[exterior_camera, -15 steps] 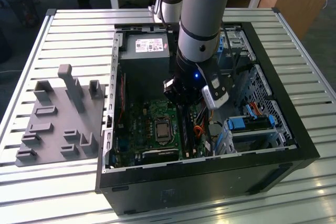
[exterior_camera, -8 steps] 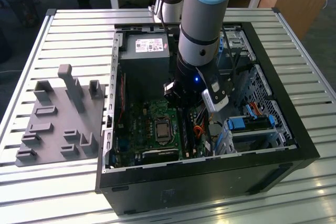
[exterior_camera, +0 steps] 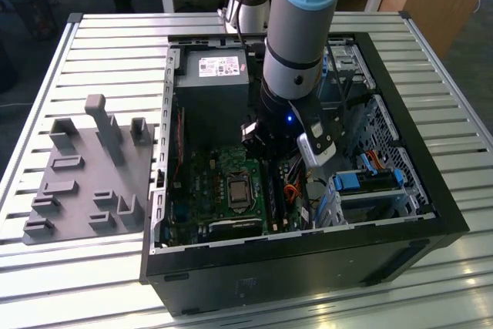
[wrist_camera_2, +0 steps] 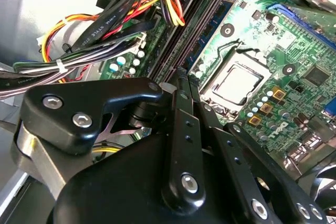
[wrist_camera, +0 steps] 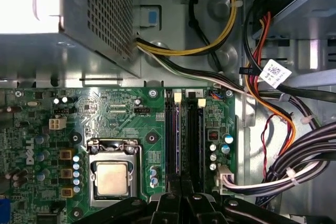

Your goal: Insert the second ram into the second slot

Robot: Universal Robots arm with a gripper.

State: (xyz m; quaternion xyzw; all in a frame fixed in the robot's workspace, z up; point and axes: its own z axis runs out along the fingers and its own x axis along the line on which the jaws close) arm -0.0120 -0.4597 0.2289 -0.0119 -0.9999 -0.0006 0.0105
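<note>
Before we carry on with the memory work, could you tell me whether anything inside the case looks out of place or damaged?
Nothing looks damaged or spilled. The one oddity is that the processor sits bare in its socket with no cooler over it, beside the memory slots where the gripper hovers.

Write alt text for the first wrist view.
The gripper sits over two RAM slots on a green motherboard, beside the CPU socket. A grey power supply and cable bundles surround them.
</note>
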